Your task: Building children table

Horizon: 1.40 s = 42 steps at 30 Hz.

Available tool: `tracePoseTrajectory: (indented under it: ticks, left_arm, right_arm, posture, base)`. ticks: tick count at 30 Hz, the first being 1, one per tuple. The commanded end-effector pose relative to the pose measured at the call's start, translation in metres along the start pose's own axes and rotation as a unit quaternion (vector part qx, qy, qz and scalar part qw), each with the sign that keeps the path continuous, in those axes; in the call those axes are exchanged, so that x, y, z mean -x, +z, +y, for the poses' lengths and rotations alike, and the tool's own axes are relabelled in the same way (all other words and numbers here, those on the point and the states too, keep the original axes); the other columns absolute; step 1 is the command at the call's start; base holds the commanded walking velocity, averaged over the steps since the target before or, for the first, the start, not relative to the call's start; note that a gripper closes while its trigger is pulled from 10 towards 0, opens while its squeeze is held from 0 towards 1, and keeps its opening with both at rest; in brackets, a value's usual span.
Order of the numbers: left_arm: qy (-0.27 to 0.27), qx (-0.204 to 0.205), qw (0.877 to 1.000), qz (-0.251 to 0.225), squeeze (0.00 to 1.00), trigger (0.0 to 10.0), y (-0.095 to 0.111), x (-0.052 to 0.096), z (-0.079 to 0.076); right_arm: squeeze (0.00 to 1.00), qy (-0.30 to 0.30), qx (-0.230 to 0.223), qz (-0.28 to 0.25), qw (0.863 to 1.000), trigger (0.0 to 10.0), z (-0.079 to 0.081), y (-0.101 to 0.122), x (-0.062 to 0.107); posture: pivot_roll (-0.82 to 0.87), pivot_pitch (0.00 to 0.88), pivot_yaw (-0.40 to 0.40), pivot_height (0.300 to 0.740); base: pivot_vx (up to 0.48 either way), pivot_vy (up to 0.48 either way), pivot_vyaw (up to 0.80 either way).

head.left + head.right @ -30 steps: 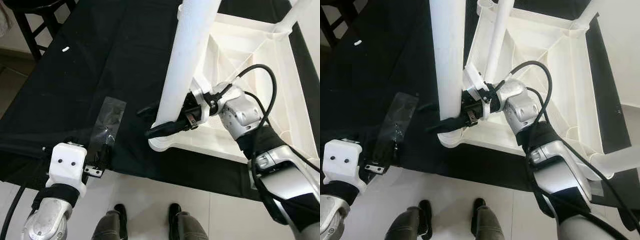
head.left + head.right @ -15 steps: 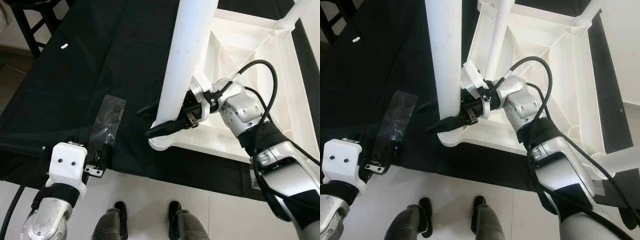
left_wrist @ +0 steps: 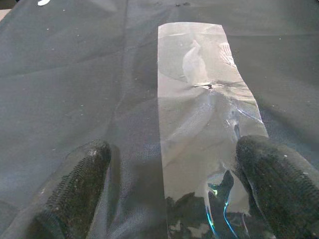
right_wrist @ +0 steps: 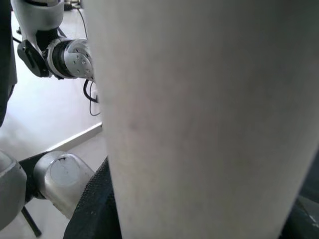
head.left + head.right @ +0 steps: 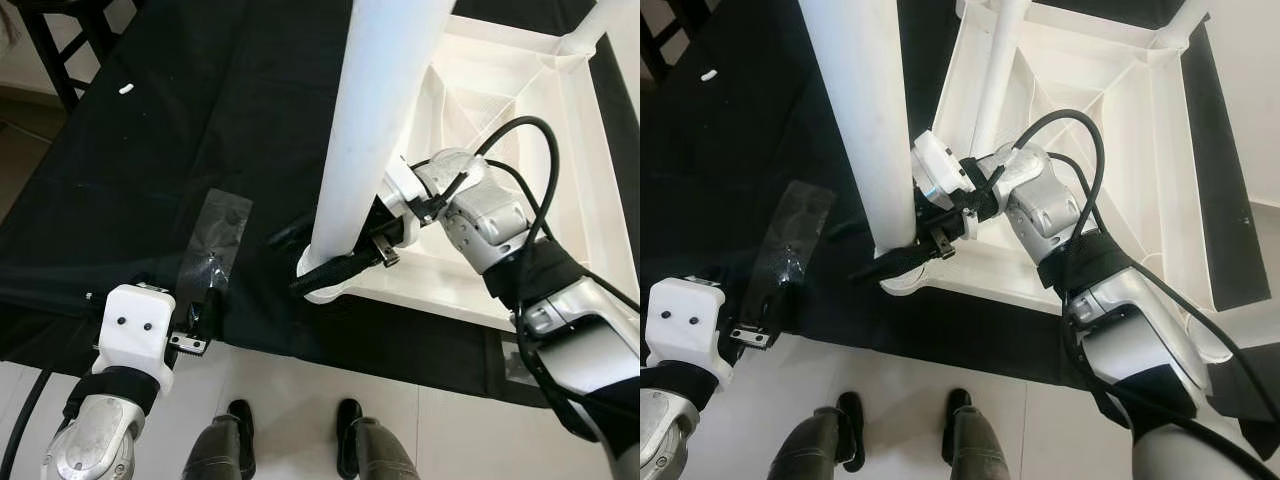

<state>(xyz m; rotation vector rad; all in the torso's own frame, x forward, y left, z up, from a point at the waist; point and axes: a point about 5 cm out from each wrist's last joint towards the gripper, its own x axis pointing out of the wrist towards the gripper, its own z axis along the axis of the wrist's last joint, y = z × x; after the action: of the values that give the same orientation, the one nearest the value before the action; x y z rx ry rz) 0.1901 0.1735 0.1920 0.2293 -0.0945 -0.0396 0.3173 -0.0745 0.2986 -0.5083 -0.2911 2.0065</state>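
Note:
A white plastic children's table (image 5: 520, 90) lies upside down on a black cloth (image 5: 150, 150). My right gripper (image 5: 300, 262) is shut on a thick white table leg (image 5: 375, 110), low on the leg. The leg stands almost upright, its foot at the table's near left corner (image 5: 325, 292). In the right wrist view the leg (image 4: 209, 114) runs close past one black finger (image 4: 92, 209). My left gripper (image 3: 174, 199) is open near the cloth's front edge, its fingers (image 3: 75, 189) straddling a strip of clear tape (image 3: 199, 109).
A second white leg (image 5: 995, 70) stands in the table's far left corner, and another (image 5: 590, 30) at the far right. A dark stool (image 5: 60, 40) is at the back left. A small white piece (image 5: 127, 89) lies on the cloth. Two feet (image 5: 240, 430) stand on pale tiles below.
The leg's upper end has swung closer to the camera, and the right gripper has turned and shifted slightly sideways with it at the table's corner. The left arm has not moved.

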Motion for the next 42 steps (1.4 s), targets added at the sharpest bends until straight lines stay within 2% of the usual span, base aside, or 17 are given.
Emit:
tracePoseTrajectory:
  ticks: [1, 7, 9, 23, 32, 35, 37, 39, 41, 42]
  left_arm:
    - [0.0, -0.004, 1.0, 0.012, 0.0, 10.0, -0.003, 0.003, -0.001]
    - [0.001, -0.004, 1.0, 0.013, 0.0, 10.0, -0.003, 0.004, -0.001]
    - [0.001, -0.004, 1.0, 0.014, 0.0, 10.0, -0.003, 0.004, 0.0]
    - [-0.001, -0.003, 1.0, 0.014, 0.0, 10.0, -0.004, 0.002, -0.001]
    - [0.0, -0.002, 1.0, 0.013, 0.0, 10.0, -0.004, 0.001, -0.001]
    - [0.0, 0.0, 1.0, 0.013, 0.0, 10.0, -0.005, 0.0, -0.002]
    - [0.0, 0.0, 1.0, 0.013, 0.0, 10.0, -0.005, 0.0, -0.002]
    - [-0.001, 0.002, 1.0, 0.012, 0.0, 10.0, -0.006, -0.003, -0.003]
    - [-0.001, 0.002, 1.0, 0.012, 0.0, 10.0, -0.007, -0.004, -0.003]
    - [0.001, 0.004, 1.0, 0.009, 0.0, 10.0, -0.007, -0.005, -0.004]
  right_arm:
    - [0.0, 0.029, -0.04, 0.0, 0.999, 10.0, 0.009, -0.017, -0.009]
    - [0.0, 0.022, -0.062, -0.006, 0.998, 10.0, 0.011, -0.024, -0.007]
    - [0.0, 0.003, -0.076, -0.007, 0.997, 10.0, 0.01, -0.03, -0.003]
    - [0.0, -0.009, -0.081, 0.034, 0.996, 10.0, 0.007, -0.038, 0.001]
    - [0.0, -0.038, -0.095, 0.05, 0.994, 10.0, 0.004, -0.043, 0.002]
    - [0.0, -0.07, -0.103, 0.049, 0.991, 10.0, 0.006, -0.045, 0.007]
    - [0.0, -0.07, -0.103, 0.049, 0.991, 10.0, 0.006, -0.045, 0.007]
    - [0.0, -0.111, -0.108, 0.048, 0.987, 10.0, 0.007, -0.047, 0.012]
    - [0.0, -0.123, -0.109, 0.048, 0.985, 10.0, 0.007, -0.047, 0.013]
    - [0.0, -0.179, -0.114, 0.053, 0.976, 10.0, 0.01, -0.048, 0.018]
  posture:
    - [0.05, 0.428, -0.078, 0.74]
    - [0.05, 0.43, -0.077, 0.74]
    - [0.05, 0.431, -0.076, 0.74]
    - [0.04, 0.427, -0.076, 0.74]
    - [0.04, 0.423, -0.079, 0.74]
    - [0.03, 0.414, -0.074, 0.74]
    - [0.03, 0.414, -0.074, 0.74]
    - [0.01, 0.402, -0.079, 0.74]
    - [0.01, 0.4, -0.081, 0.74]
    - [0.0, 0.383, -0.086, 0.74]
  base:
    - [0.0, 0.0, 0.0]
    - [0.0, 0.0, 0.0]
    - [0.0, 0.0, 0.0]
    - [0.0, 0.0, 0.0]
    - [0.0, 0.0, 0.0]
    - [0.0, 0.0, 0.0]
    - [0.0, 0.0, 0.0]
    - [0.0, 0.0, 0.0]
    - [0.0, 0.0, 0.0]
    - [0.0, 0.0, 0.0]
